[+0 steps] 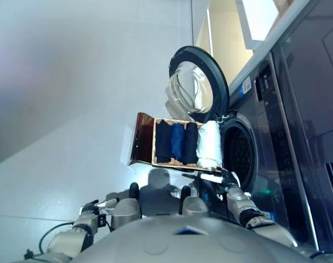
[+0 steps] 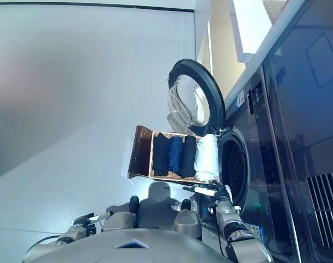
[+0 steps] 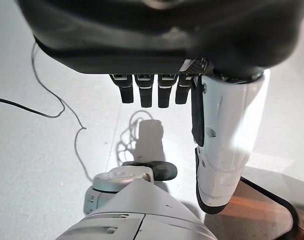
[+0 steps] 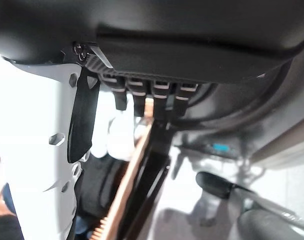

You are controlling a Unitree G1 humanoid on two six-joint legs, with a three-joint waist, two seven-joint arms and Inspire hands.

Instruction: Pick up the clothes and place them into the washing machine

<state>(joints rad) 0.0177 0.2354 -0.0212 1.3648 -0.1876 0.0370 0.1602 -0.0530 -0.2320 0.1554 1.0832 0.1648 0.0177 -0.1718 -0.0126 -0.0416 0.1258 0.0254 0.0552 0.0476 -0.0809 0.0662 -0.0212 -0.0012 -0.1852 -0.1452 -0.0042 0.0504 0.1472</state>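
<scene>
Right hand lined up at the tray, nothing grabbed yet

The clothes [image 1: 185, 142] sit rolled in a wooden tray [image 1: 144, 139] right by the washing machine [image 1: 265, 137] opening under its open door [image 1: 196, 82], so the right hand [image 1: 228, 178] reaches the tray's near edge with loose, empty fingers; the left hand [image 1: 95, 208] hangs low, fingers relaxed, empty.

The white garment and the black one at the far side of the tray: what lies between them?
In the left eye view, two folded garments lie between the white garment and the black one: a blue and another dark one, side by side.
</scene>
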